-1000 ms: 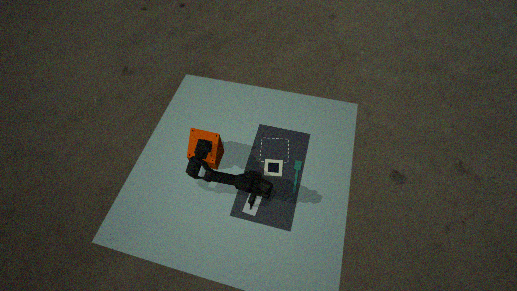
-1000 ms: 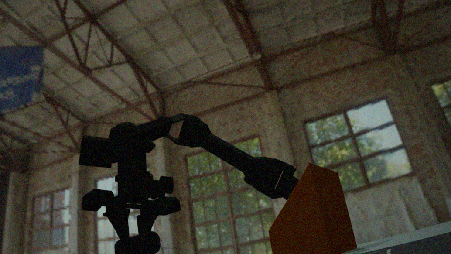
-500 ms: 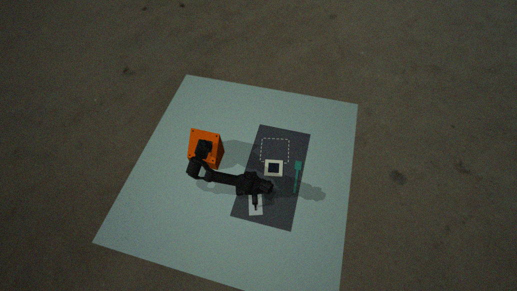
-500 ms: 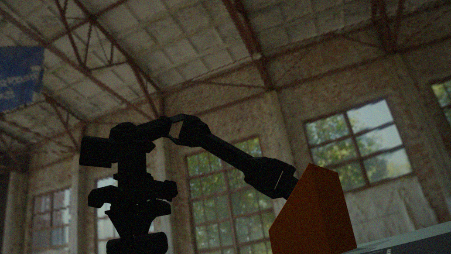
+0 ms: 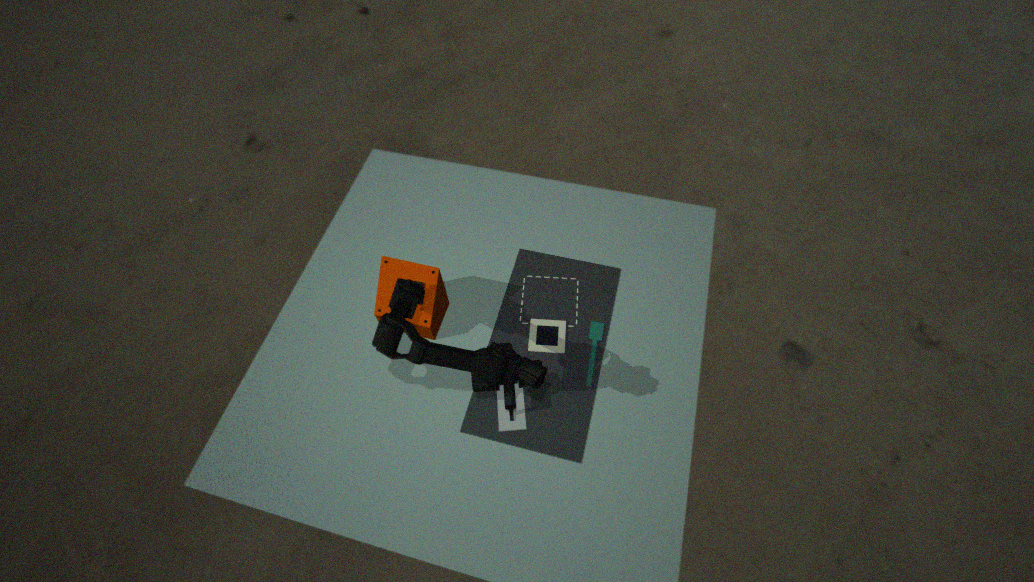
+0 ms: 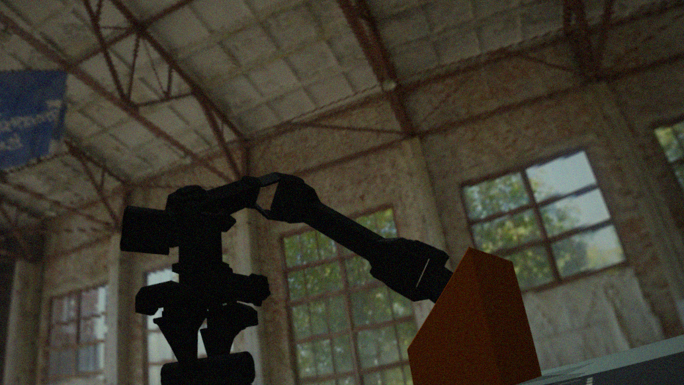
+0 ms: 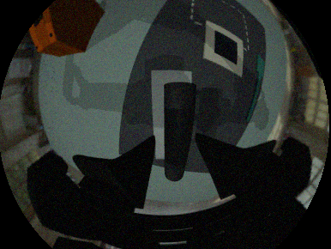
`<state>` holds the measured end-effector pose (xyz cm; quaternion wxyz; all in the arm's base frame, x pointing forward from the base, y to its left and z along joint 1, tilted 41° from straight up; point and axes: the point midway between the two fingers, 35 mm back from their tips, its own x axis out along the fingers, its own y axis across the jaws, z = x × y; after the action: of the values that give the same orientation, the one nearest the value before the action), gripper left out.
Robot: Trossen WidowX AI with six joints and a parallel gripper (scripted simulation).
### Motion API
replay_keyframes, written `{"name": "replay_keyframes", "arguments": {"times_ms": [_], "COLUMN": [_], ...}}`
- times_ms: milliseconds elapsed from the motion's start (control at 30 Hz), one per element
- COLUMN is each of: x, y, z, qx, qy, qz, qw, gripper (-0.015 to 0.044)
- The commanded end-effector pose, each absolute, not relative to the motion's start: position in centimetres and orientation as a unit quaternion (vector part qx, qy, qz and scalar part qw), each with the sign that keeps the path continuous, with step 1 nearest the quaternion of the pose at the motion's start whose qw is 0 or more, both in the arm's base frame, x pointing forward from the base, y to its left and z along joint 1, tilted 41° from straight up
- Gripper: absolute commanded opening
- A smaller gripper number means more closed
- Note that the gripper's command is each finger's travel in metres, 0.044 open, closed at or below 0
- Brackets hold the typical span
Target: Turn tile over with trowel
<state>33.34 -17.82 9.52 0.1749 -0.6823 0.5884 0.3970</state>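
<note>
The tile (image 5: 536,345) (image 7: 211,51) lies flat on the dark mat (image 5: 553,437) (image 7: 141,99), just right of the middle in the top view. It has a pale edge and a black square on the side facing up. It has not been turned over, and most of it is below the dashed outline (image 5: 578,300) (image 7: 192,10).

The pincer (image 5: 508,378) (image 6: 202,354) (image 7: 176,137) is spread and is not pinching anything. The dark handle of the trowel (image 5: 504,421) (image 6: 208,370) (image 7: 179,129) sits between its fingers. In the wrist view there is a gap on the left of the handle, but I cannot tell if the right finger touches it. The trowel's pale blade is over the bottom part of the mat in the top view.

A green scraper (image 5: 595,331) (image 7: 259,81) lies right of the tile. The black arm (image 5: 448,355) (image 6: 342,227) reaches over the bench (image 5: 615,513) (image 6: 636,348) (image 7: 99,139) from an orange block (image 5: 426,285) (image 6: 473,325) (image 7: 81,26), left of the middle in the top view.
</note>
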Motion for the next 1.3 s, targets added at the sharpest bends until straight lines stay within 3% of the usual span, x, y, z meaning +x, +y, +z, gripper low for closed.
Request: {"name": "replay_keyframes", "arguments": {"times_ms": [0,767,800,967,1267], "x": [33.3,33.0,33.1,33.1,32.9], "y": [-17.8,-14.9,-14.7,-14.0,-14.1], "z": [9.5,12.9,12.8,13.6,13.0], "qx": [-0.682,-0.682,-0.683,-0.682,-0.666], "qy": [0.588,0.588,0.586,0.586,0.604], "qz": [0.4,0.399,0.403,0.402,0.35], "qw": [0.172,0.172,0.17,0.171,0.263], "gripper": [0.027,0.027,0.0296,0.03,0.03]}}
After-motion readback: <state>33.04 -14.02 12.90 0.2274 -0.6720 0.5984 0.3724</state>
